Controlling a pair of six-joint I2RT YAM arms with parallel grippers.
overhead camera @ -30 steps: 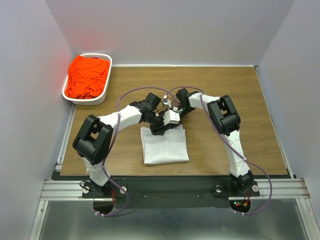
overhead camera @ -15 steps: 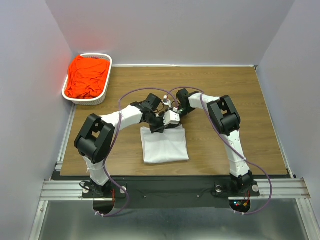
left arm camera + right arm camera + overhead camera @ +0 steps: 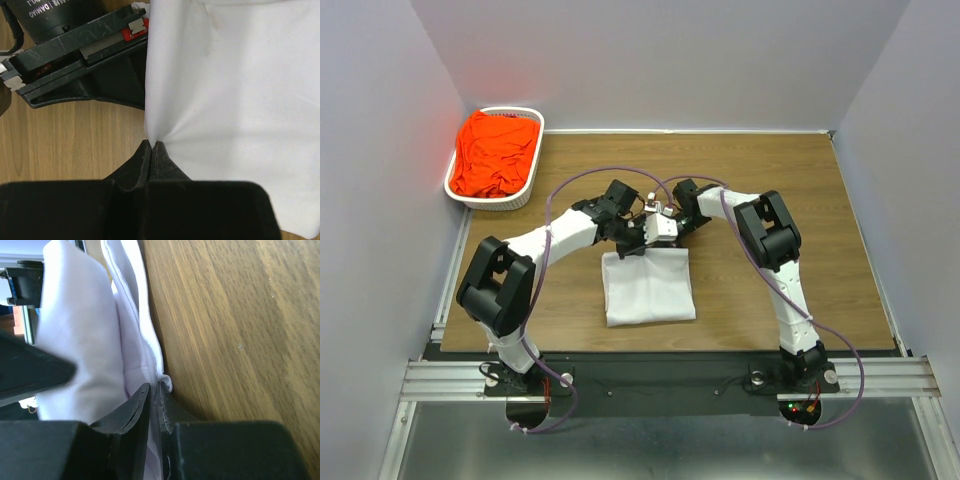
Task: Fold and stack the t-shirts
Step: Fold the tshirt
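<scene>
At frame centre, your left gripper [image 3: 151, 146] and right gripper [image 3: 154, 388] each pinch the upper edge of the smooth, rectangular-folded white shirt [image 3: 650, 288] on the woodgrain table [image 3: 800, 180].

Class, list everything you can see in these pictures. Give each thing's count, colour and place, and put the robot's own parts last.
white t-shirt: one, white, folded flat at the middle of the table.
orange-red t-shirt: one, orange-red, crumpled inside the basket.
basket: one, white, slotted, at the table's far left corner.
table: one, brown wood grain, under everything else.
left arm: one, white and black, reaching to the white t-shirt's far edge, jaws shut on the cloth.
right arm: one, white and black, reaching to the same far edge, jaws shut on the cloth.
</scene>
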